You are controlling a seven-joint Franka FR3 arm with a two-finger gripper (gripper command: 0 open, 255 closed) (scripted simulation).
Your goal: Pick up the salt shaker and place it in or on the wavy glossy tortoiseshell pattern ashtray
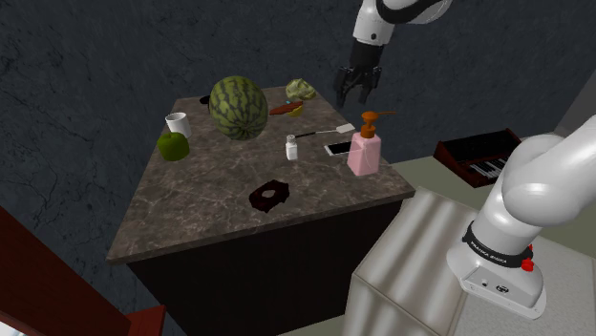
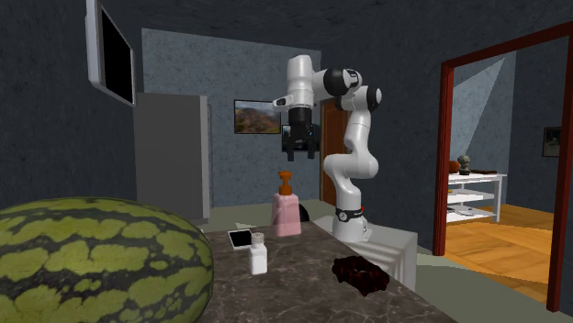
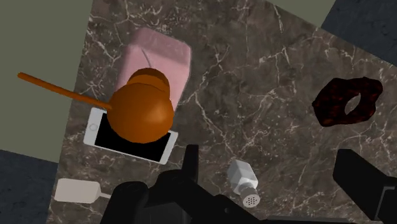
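Seeing gripper (image 1: 354, 98) spread wide, holding nothing, high over counter (image 1: 191, 210); salt shaker (image 1: 291, 147) upright on counter at 9 o'clock from soap bottle (image 1: 364, 153) in shoulder view, dark ashtray (image 1: 270, 195) at about 7 o'clock from shaker, seemingly well apart.

Glossy white arm (image 1: 536, 179), dark joint bands, all-black tool (image 1: 355, 98), perhaps small red tabs (image 1: 527, 266) near the base.
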